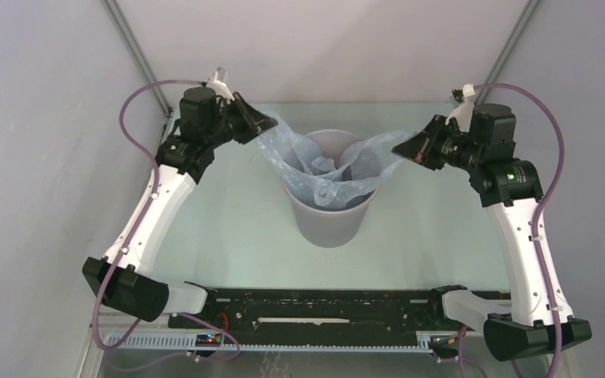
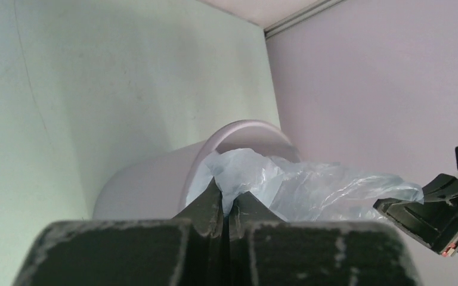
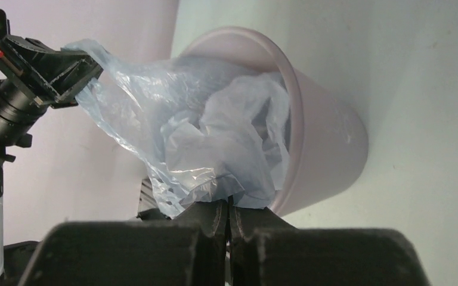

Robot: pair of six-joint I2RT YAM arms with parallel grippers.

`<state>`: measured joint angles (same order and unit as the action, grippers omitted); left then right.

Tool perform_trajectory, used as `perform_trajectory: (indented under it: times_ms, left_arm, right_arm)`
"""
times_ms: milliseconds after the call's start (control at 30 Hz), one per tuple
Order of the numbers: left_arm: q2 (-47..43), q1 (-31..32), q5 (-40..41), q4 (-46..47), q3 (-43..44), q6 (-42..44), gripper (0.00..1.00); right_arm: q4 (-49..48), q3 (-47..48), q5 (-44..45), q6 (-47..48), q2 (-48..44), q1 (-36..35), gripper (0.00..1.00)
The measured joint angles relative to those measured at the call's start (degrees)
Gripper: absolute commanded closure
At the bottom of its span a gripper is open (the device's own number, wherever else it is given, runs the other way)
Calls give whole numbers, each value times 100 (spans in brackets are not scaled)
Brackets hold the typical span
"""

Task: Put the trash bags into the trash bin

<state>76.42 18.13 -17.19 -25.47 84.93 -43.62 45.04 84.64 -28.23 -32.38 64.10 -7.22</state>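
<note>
Top external view: the trash bag (image 1: 323, 169) droops half inside the trash bin (image 1: 331, 224), its opposite edges clamped by the left end effector (image 1: 265, 126) and right end effector (image 1: 399, 148). The film looks light, soft and slippery, so the edges seem the best hold.

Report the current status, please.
Left hand shut on trash bag edge. Right hand shut on opposite edge. Middle sagging inside bin. No obstruction seen.

pale blue translucent bag (image 1: 323, 177), plain grey bin (image 1: 332, 220)
</note>
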Motion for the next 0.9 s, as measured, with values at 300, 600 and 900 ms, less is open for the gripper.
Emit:
perform_trajectory:
  times_ms: [300, 600, 900]
  left_arm:
    - [-133, -70, -417, 420, -892, -472, 92]
    - [-140, -87, -590, 671, -890, -544, 85]
    - [-140, -127, -726, 564, -885, -535, 79]
  right_arm:
    - [199, -402, -413, 70, 210, -378, 97]
    - [1390, 568, -2, 1029, 664, 79, 37]
    - [813, 623, 1357, 2216, 483, -728, 13]
